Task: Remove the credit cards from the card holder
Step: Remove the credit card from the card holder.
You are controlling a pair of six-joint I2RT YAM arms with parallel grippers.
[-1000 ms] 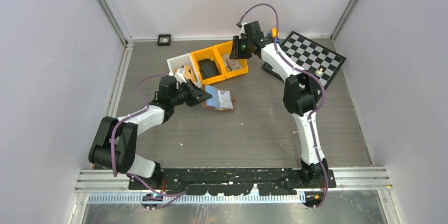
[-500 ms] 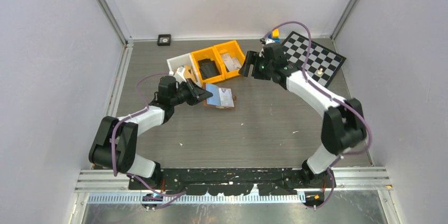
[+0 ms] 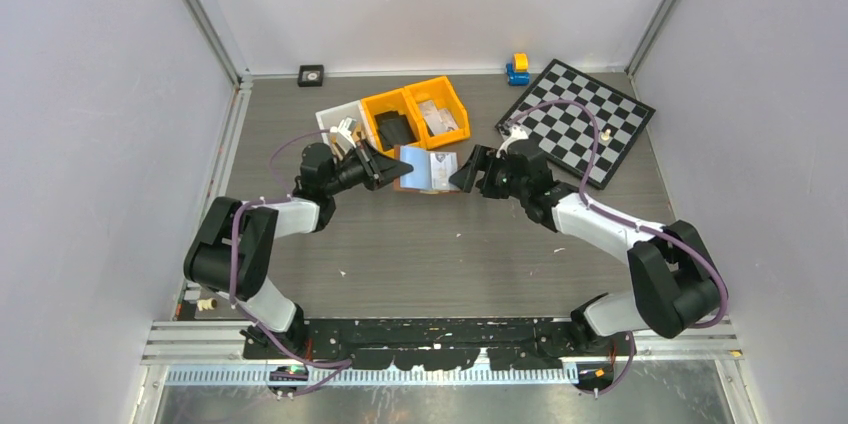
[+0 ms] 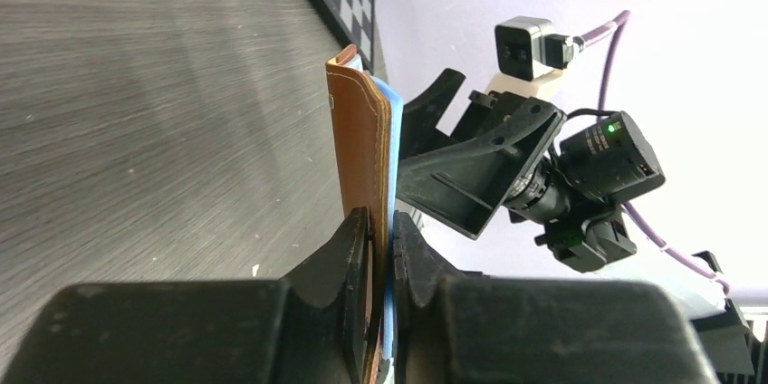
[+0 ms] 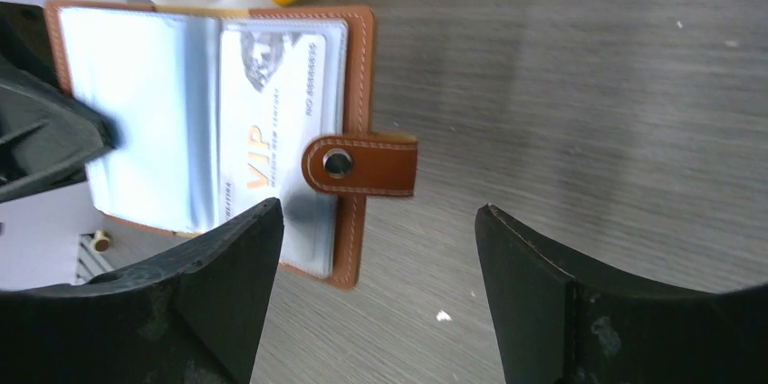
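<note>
The reddish-brown card holder (image 3: 432,170) is open, showing pale blue sleeves. My left gripper (image 3: 392,173) is shut on its left edge, pinching the brown cover (image 4: 359,144) and a blue leaf between the jaws (image 4: 382,237). A whitish credit card (image 5: 272,103) printed "VIP" sits in the right-hand sleeve, beside the snap strap (image 5: 362,165). My right gripper (image 3: 468,175) stands open just right of the holder. Its fingertips straddle the holder's lower right corner from above (image 5: 379,214) and touch nothing.
Two orange bins (image 3: 405,96) and a white bin (image 3: 330,120) stand behind the holder. The right orange bin holds pale cards (image 3: 438,116), the left one a black object (image 3: 393,128). At the back right are a chessboard (image 3: 580,119) and a yellow-and-blue toy (image 3: 517,67).
My right arm swung from over the orange bins down to the holder's right side, and its jaws opened wide. The left gripper carried the holder slightly back and right.
</note>
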